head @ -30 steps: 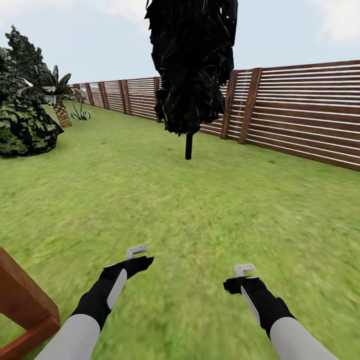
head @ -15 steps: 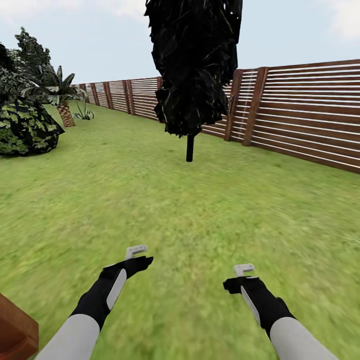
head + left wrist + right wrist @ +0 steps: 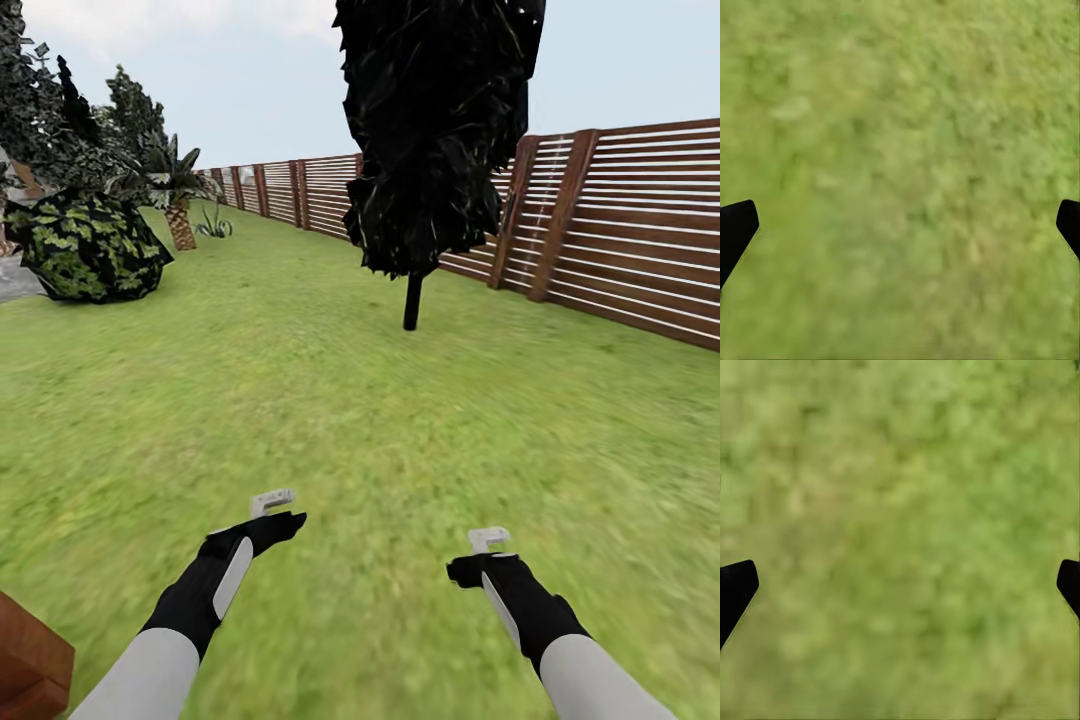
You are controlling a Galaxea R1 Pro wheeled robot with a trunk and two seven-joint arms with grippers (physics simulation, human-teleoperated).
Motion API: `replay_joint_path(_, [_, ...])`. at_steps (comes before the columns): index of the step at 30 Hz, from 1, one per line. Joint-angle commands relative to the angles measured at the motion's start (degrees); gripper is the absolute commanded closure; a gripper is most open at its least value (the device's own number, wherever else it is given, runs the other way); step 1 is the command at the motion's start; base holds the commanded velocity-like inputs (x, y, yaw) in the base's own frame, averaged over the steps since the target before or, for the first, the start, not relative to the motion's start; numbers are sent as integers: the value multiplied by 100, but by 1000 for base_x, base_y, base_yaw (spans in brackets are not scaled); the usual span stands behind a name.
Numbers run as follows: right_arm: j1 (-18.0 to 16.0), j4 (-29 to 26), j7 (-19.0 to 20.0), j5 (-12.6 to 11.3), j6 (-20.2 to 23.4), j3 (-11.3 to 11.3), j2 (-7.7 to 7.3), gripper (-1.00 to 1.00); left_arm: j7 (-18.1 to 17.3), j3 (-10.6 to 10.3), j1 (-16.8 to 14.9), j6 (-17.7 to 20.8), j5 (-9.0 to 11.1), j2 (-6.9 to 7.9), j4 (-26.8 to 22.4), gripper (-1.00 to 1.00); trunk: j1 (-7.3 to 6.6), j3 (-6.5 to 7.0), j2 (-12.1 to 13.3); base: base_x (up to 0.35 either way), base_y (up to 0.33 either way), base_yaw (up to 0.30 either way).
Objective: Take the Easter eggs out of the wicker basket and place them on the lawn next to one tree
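Note:
The Easter eggs and the wicker basket are out of view. The lawn [image 3: 380, 420] spreads ahead of me as short green grass. My left gripper [image 3: 272, 503] and right gripper [image 3: 488, 540] hang low over it, both pointing forward. In the left wrist view the left gripper [image 3: 900, 225] is open, its dark fingertips [image 3: 735, 229] far apart with only grass between them. The right gripper [image 3: 900, 585] is likewise open over bare grass. At the far left edge rises the dark, pale-spotted foliage of a tree [image 3: 40, 100], its trunk hidden.
A thin dark-trunked black tree [image 3: 412, 300] stands ahead, slightly right. A slatted brown fence [image 3: 620, 230] runs along the right and back. A round bush [image 3: 90, 245] and a small palm [image 3: 180, 215] stand at left. A brown wooden corner [image 3: 30, 660] sits bottom left.
The whole view has swung left, so the black tree, fence and bush sit further right in the picture. The wooden corner has slid down toward the picture's bottom edge. Both arms hold the same pose.

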Motion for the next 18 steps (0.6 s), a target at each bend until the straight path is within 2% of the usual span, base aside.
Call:
replay_joint_path(1, [0,-12,3,53,37,13,-2,-100,-14,19,-4,36,25,-5,-6,-100,2,-6,-2,274,-219,292])
replay_joint_path(18, [0,-12,-4,57,37,12,-2,-100,-13,19,-2,36,26,-5,-7,-100,2,-6,-2,274,-220,292])
